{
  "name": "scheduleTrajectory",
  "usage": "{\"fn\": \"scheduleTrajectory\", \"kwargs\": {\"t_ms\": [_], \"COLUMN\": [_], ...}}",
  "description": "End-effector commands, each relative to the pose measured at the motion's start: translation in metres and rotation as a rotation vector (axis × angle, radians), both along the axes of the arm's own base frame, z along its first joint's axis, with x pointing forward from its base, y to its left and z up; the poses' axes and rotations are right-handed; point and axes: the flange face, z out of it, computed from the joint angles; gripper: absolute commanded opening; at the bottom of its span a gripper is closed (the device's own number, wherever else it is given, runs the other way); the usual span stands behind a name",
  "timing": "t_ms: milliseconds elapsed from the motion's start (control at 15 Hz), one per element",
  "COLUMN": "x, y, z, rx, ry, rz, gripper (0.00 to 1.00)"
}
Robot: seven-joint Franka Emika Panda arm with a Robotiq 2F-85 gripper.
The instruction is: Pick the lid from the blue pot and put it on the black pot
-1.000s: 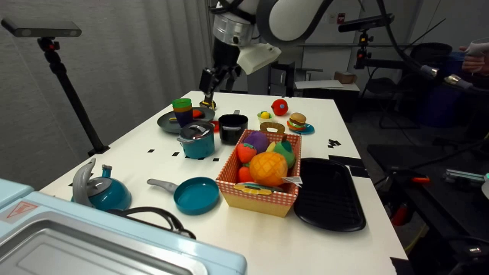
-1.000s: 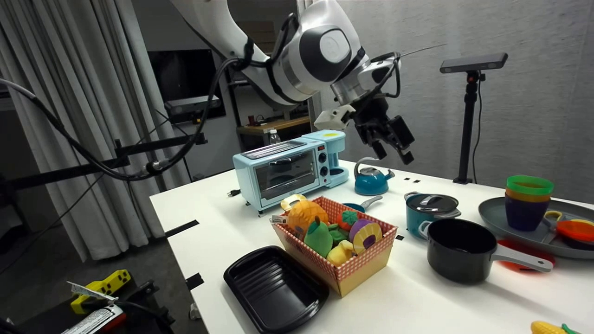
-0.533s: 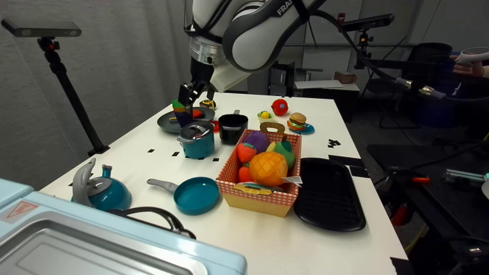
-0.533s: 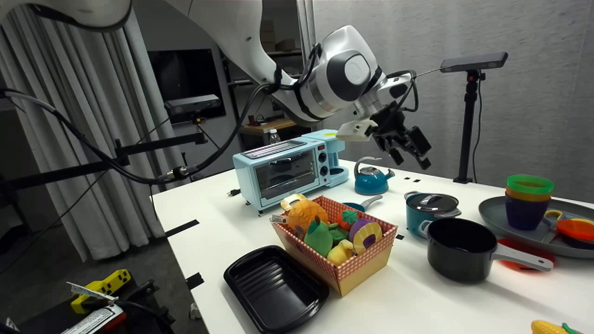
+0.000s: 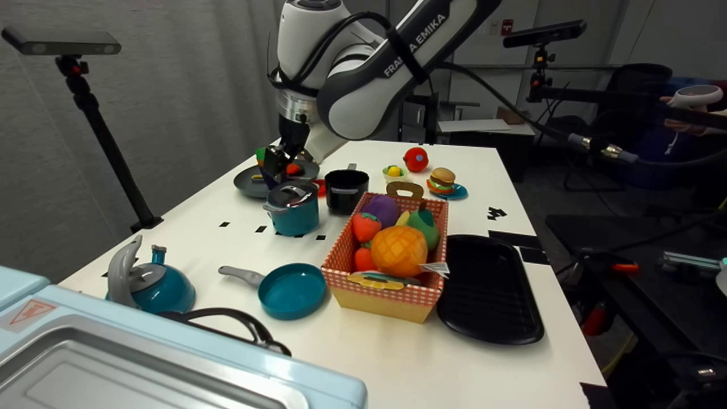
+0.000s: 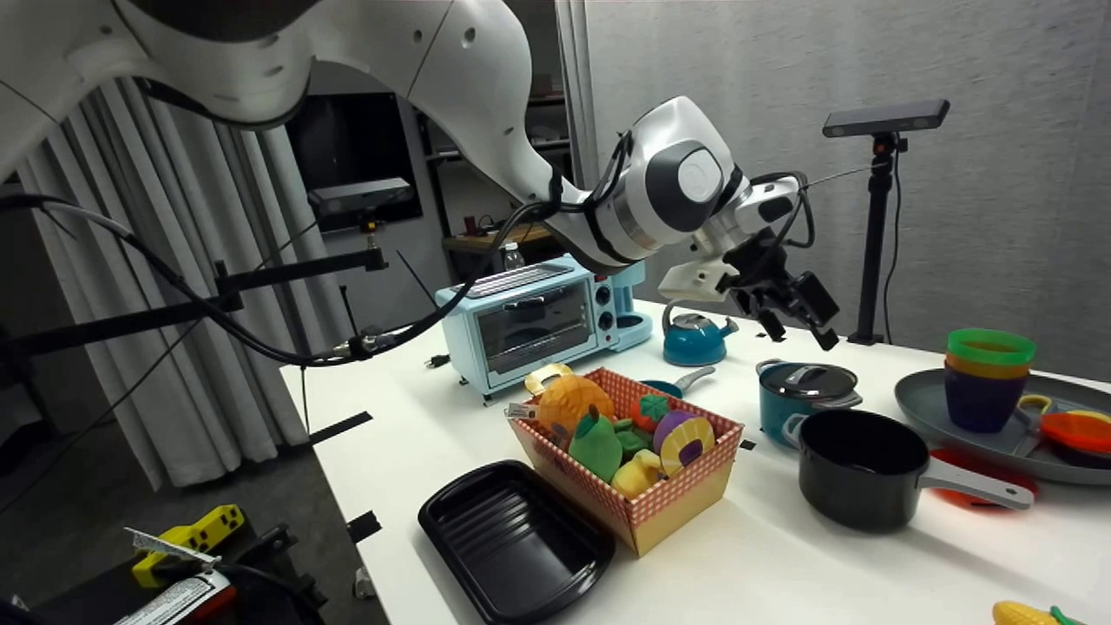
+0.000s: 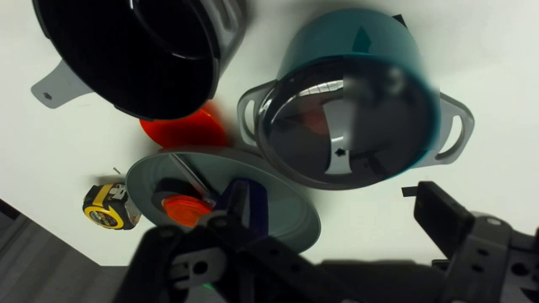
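Note:
The dark glassy lid [image 7: 294, 147] with a grey strap handle [image 7: 335, 122] sits on the blue pot [image 7: 349, 35] in the wrist view. The lid [image 5: 292, 193] [image 6: 803, 379] and the blue pot [image 5: 299, 220] [image 6: 772, 415] show in both exterior views. The black pot [image 6: 855, 486] stands beside the blue pot, uncovered, with a grey long handle; it also shows in the wrist view [image 7: 122, 54]. My gripper [image 6: 800, 335] is open and empty, above and apart from the lid. In the wrist view my gripper [image 7: 333, 198] has its fingers wide apart below the lid in the picture.
A grey oval pan [image 6: 920, 395] with stacked cups [image 6: 981, 404] stands by the pots. A red dish [image 7: 185, 130] lies between pots and pan. A fruit basket [image 5: 380, 304], black tray [image 6: 521, 555], teal frying pan [image 5: 292, 292], kettle [image 6: 694, 349] and toaster oven [image 6: 542, 325] share the table.
My arm and gripper have come down and moved nearer the blue pot, leftward in an exterior view and rightward in an exterior view. The pots and lid have not moved.

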Motion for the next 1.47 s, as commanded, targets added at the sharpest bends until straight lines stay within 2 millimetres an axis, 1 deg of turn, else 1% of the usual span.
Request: {"fn": "scheduleTrajectory", "kwargs": {"t_ms": [0, 333, 733, 800, 867, 933, 1000, 1400], "x": [0.016, 0.023, 0.024, 0.024, 0.024, 0.025, 0.025, 0.026], "y": [-0.003, 0.0, -0.001, 0.0, 0.0, 0.001, 0.002, 0.001], "z": [-0.014, -0.025, -0.039, -0.041, -0.042, -0.043, -0.044, -0.039], "rx": [-0.004, 0.009, 0.016, 0.016, 0.016, 0.017, 0.018, 0.017], "ry": [-0.017, -0.024, -0.016, -0.014, -0.012, -0.011, -0.011, -0.016], "rz": [-0.008, -0.019, -0.031, -0.03, -0.029, -0.03, -0.03, -0.038], "gripper": [1.0, 1.0, 1.0, 0.97, 0.9, 0.72, 0.71, 0.25]}}
